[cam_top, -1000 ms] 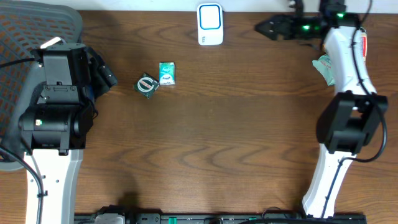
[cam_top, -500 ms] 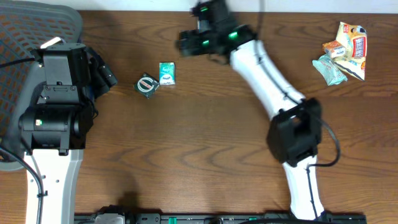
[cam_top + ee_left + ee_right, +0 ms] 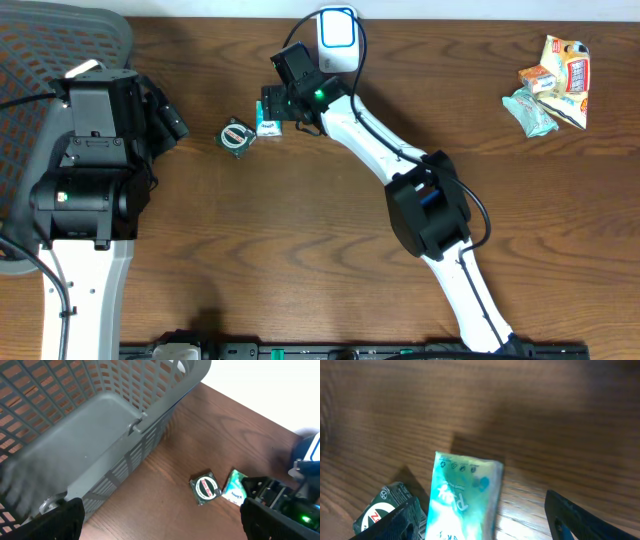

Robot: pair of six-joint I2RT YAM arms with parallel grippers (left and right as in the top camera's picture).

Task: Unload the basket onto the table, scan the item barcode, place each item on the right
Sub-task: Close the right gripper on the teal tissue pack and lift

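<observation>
Overhead view of a brown wooden desk [image 3: 330, 250] with my two arms.

At the left edge sits one grey mesh basket [image 3: 30, 40]. My left end effector [image 3: 170, 115] rests beside it with its jaws spread wide and nothing between them.

In the upper left-centre of the frame lie two small packets, touching or nearly so. One is a dark packet with a round logo [image 3: 237, 136]. Just right of it is a teal packet [image 3: 267, 123], the item I judge is to be scanned.

A second ago my right arm reached to the upper right corner, near the snack pile. Half a second ago it was sweeping across the top centre. Now my right end effector [image 3: 270, 106] is over the teal packet. The wrist view shows the jaws on either side of that packet, narrowing from full spread but with gaps on both sides, so they are open and nothing is gripped. I judge this means the pick-up is starting and the scan has not begun.

One white and blue scanner [image 3: 338, 35] stands at the top centre, near the packets.

In the upper right corner lies a pile of snack packets [image 3: 550, 80]. I count three, though they overlap.

Count: two arms, one basket, two packets together, one scanner, about three piled snacks.
</observation>
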